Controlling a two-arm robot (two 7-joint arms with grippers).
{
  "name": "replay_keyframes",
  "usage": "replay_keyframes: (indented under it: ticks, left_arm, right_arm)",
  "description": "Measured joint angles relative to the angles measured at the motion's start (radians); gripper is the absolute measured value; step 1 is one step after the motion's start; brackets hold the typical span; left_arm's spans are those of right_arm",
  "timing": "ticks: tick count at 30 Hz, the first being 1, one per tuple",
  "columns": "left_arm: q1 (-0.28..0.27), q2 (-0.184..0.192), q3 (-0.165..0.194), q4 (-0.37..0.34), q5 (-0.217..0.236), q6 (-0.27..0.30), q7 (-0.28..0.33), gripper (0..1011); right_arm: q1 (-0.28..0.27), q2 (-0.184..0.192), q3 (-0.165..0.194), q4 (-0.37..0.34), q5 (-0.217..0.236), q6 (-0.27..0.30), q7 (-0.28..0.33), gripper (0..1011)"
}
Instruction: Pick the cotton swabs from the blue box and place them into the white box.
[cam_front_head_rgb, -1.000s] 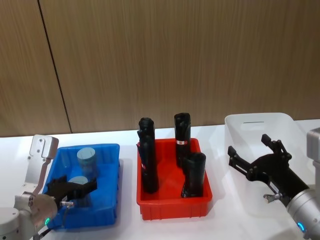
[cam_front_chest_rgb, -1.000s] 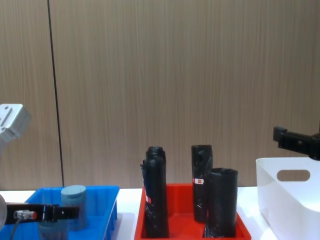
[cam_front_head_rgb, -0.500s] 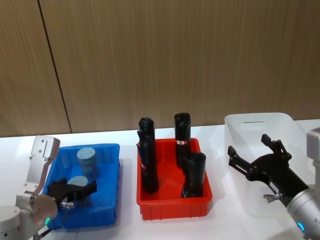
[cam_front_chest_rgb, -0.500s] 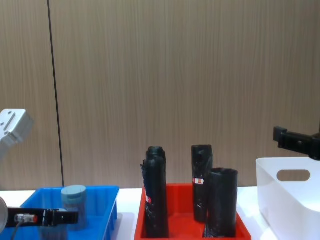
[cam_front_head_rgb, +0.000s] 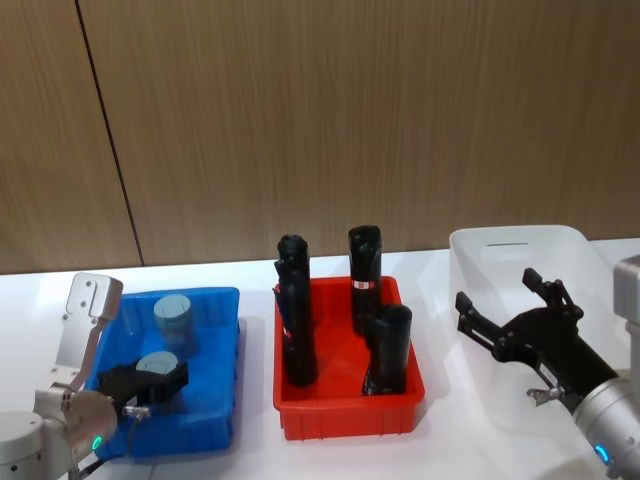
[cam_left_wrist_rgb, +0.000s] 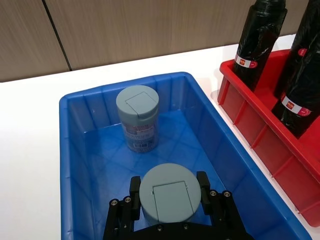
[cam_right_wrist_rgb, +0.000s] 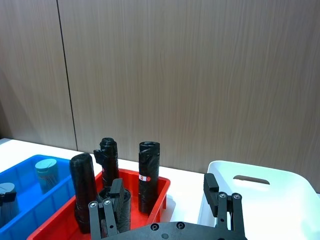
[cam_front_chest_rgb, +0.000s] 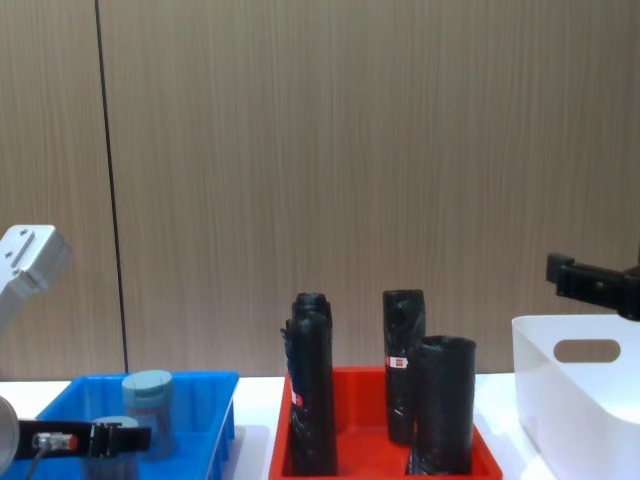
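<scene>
ok so the left gripper (cam_left_wrist_rgb: 168, 186) has its two fingers pressed in narrow against either side of the near cotton swab tub (cam_front_head_rgb: 160, 366), up by the lid. that tub is by the front edge of the blue box (cam_left_wrist_rgb: 125, 86), roughly mid-width. i can't tell if its base is off the box floor. the far cotton swab tub (cam_left_wrist_rgb: 137, 117) stands by the back edge of the same box, apart from the gripper.

things i'd worry about from here:

- the grip is on a smooth round tub and looks high up. if the squeeze is light or off-centre, i reckon it could twist or slide out during the lift.
- the blue box is at the left end of the counter (cam_front_head_rgb: 250, 455) and the white box (cam_front_head_rgb: 510, 238) is at the right end, with the red tray (cam_front_head_rgb: 345, 415) between them. the black rolls (cam_front_head_rgb: 365, 262) in that tray stand taller than the tub, so a low carry across would likely clip one and knock it over.
- that's a long reach for a left arm. the right gripper (cam_front_head_rgb: 495, 287) hangs spread wide over the front of the white box, so maybe a handoff is the plan. a mistimed release there would drop the tub on the counter or into the tray.
- a sloppy lift toward the back edge could bump the far tub.
</scene>
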Motion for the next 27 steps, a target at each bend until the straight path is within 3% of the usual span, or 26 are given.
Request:
replay_keyframes:
  ticks: [15, 27]
  left_arm:
    - [0.010, 0.006, -0.006, -0.021, 0.015, -0.091, -0.028, 672]
    - [0.020, 0.028, -0.015, -0.083, 0.056, -0.194, -0.124, 671]
  right_arm:
    - [0.000, 0.000, 0.000, 0.000, 0.000, 0.000, 0.000, 1002]
    - [0.000, 0.000, 0.000, 0.000, 0.000, 0.000, 0.000, 1002]
